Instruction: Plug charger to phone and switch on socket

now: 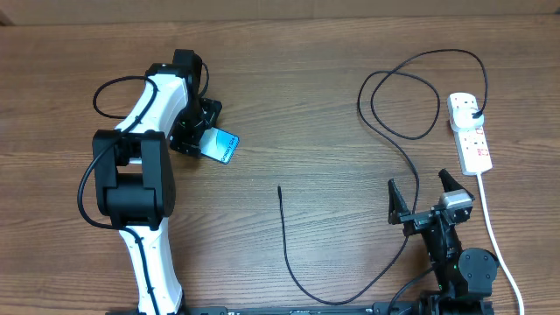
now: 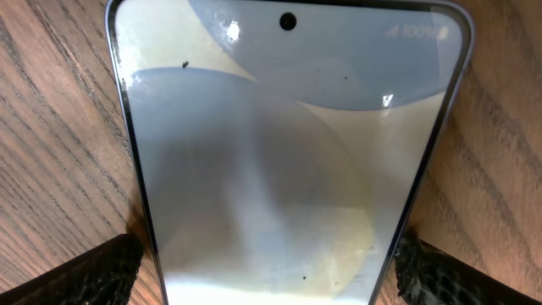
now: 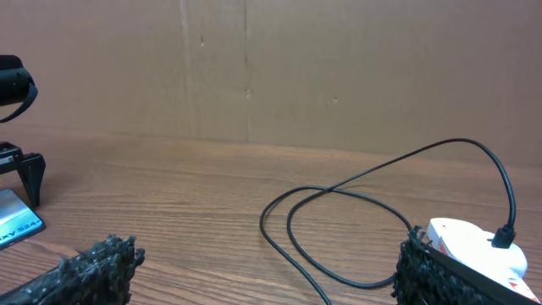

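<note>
The phone (image 1: 220, 145), screen lit blue, lies at the table's upper left and fills the left wrist view (image 2: 288, 169). It also shows at the far left of the right wrist view (image 3: 17, 227). My left gripper (image 1: 206, 140) (image 2: 267, 254) is open, with a fingertip just outside each long edge of the phone. The black charger cable (image 1: 282, 219) (image 3: 261, 219) loops across the table, and its free tip lies bare at the centre. Its plug (image 1: 473, 111) sits in the white socket strip (image 1: 470, 131) (image 3: 466, 241) at the right. My right gripper (image 1: 423, 197) (image 3: 262, 271) is open and empty, low right.
The strip's white cord (image 1: 494, 236) runs down to the front right edge, beside my right arm. A brown cardboard wall (image 3: 254, 68) stands behind the wooden table (image 1: 289, 105). My left arm (image 1: 140, 175) lies along the left side.
</note>
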You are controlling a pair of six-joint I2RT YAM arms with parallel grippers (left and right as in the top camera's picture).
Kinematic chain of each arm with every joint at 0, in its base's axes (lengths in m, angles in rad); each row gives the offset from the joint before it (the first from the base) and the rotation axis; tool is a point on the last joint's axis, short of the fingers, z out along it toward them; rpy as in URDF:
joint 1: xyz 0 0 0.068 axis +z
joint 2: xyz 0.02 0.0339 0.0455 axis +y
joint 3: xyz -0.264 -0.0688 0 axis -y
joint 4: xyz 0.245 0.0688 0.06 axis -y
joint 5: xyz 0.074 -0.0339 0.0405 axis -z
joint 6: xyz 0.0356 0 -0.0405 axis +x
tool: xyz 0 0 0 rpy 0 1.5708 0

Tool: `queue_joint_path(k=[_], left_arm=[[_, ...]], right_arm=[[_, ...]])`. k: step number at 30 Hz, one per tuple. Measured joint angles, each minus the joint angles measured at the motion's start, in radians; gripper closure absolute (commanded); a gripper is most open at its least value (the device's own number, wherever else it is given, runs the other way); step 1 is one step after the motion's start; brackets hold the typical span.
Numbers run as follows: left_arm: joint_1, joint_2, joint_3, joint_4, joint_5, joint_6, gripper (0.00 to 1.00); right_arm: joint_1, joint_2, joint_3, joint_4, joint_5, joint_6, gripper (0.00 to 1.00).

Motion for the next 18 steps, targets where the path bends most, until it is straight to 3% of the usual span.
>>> queue_joint_path(k=[18], left_arm=[[0.0,0.0,0.0,0.001,0.0,0.0,0.02]], right_arm=[[0.0,0.0,0.0,0.0,0.0,0.0,0.0]])
